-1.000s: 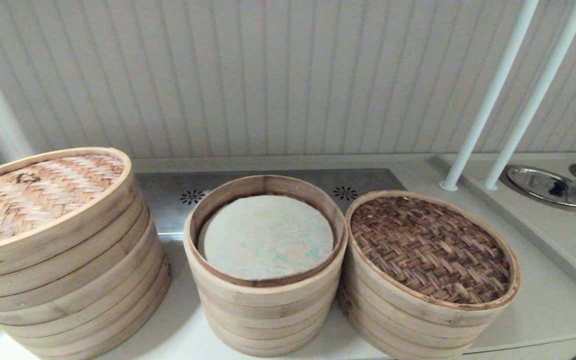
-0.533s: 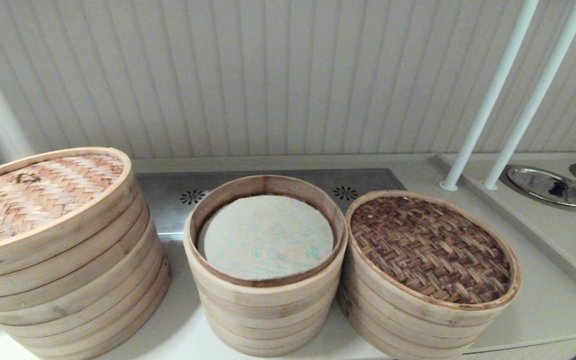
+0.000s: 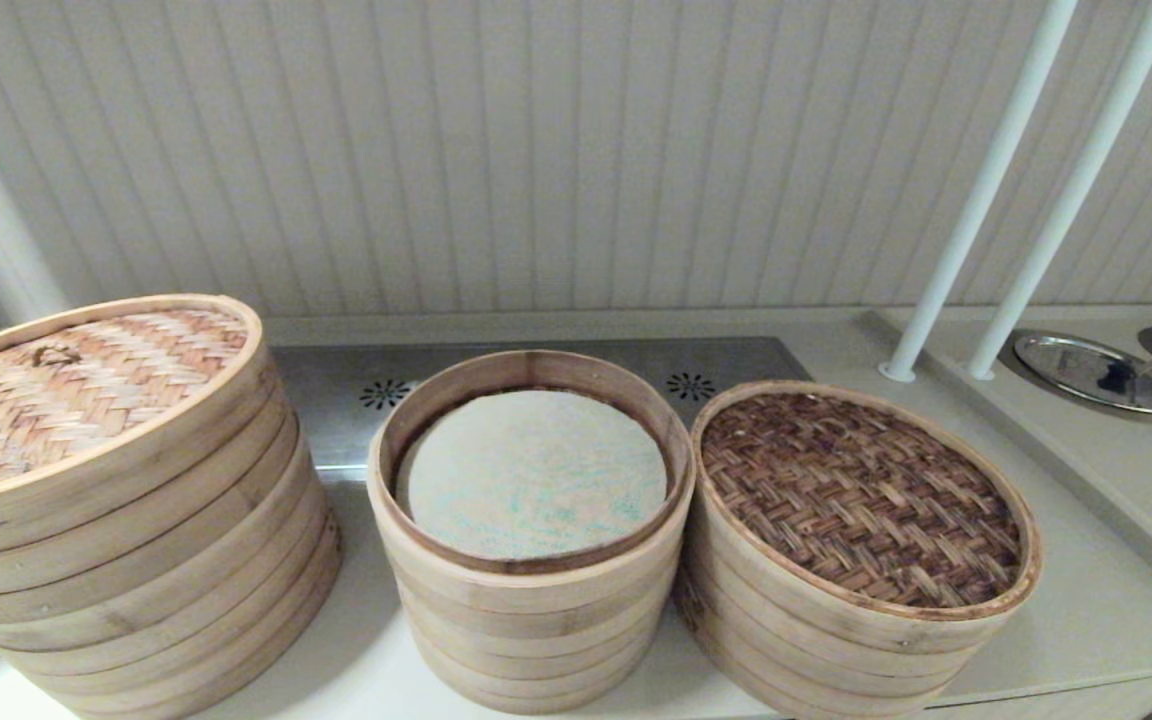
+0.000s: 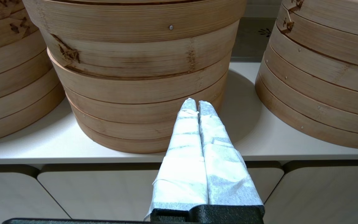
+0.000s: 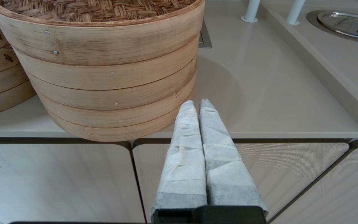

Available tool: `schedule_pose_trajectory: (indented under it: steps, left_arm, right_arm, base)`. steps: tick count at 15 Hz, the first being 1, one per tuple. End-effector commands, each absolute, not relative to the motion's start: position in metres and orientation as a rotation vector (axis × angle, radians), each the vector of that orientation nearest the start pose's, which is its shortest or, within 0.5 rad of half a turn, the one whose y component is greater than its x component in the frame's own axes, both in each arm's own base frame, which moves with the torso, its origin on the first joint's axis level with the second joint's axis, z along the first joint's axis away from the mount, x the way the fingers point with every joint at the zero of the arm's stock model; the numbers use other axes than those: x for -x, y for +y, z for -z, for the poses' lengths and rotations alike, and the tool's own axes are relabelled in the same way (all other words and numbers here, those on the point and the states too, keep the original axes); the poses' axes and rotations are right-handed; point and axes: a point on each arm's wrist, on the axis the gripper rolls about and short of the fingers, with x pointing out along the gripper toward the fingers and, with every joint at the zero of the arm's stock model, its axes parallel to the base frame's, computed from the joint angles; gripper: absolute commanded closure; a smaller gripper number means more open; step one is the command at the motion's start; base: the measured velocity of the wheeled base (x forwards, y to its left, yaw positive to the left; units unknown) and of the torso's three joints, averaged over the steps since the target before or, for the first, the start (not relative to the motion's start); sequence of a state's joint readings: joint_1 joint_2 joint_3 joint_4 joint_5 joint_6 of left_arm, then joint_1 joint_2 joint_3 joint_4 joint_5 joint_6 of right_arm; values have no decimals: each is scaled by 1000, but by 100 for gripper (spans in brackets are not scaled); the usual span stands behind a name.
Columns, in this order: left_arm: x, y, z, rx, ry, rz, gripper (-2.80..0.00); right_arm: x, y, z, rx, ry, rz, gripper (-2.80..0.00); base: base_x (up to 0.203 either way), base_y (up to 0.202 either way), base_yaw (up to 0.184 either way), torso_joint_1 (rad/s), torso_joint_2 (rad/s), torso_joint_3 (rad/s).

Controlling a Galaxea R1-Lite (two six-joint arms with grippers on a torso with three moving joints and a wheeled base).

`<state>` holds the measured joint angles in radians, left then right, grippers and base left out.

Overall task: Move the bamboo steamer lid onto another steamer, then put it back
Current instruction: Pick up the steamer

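Note:
The bamboo steamer lid point(image 3: 861, 500), dark brown herringbone weave, lies on the low, slightly tilted steamer stack point(image 3: 816, 650) at the right of the counter, so that stack's liner is hidden. The right wrist view shows the same lid point(image 5: 98, 7) on that stack point(image 5: 110, 77). My right gripper point(image 5: 199, 104) is shut and empty, level with the counter's front edge, just right of that stack's base. My left gripper point(image 4: 196, 104) is shut and empty, in front of the base of the big left stack. Neither gripper shows in the head view.
The middle stack point(image 3: 531, 560) stands open with a whitish speckled liner. The biggest stack point(image 3: 116, 560) with a light tan lid is at the left. Two white poles point(image 3: 976, 200) and a metal lid point(image 3: 1096, 372) stand at the back right. Cabinet fronts point(image 5: 57, 183) lie below the counter.

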<state>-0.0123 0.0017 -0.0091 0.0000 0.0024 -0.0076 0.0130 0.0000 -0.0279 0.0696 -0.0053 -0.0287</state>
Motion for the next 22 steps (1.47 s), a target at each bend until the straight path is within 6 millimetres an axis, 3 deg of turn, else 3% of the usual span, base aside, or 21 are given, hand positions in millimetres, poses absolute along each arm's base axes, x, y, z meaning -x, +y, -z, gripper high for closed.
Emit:
schedule_pose_trajectory:
  steps: [1,15,19,22]
  left_arm:
    - [23,0,-78,8,-8,9,0]
    - [23,0,-78,8,-8,9,0]
    - [23,0,-78,9,-8,9,0]
    - [23,0,-78,9,-8,9,0]
  right_arm:
    - [25,0,-75,30,49,-8,0]
    - [26,0,-80,44,24,-16,0]
    - [29,0,-124,46,-23,-16,0]
    - [19,0,-155,49,9,-18,0]
  base:
    - [0,0,0,0,0,0]
    - [0,0,0,0,0,0]
    - [0,0,0,0,0,0]
    - [0,0,0,0,0,0]
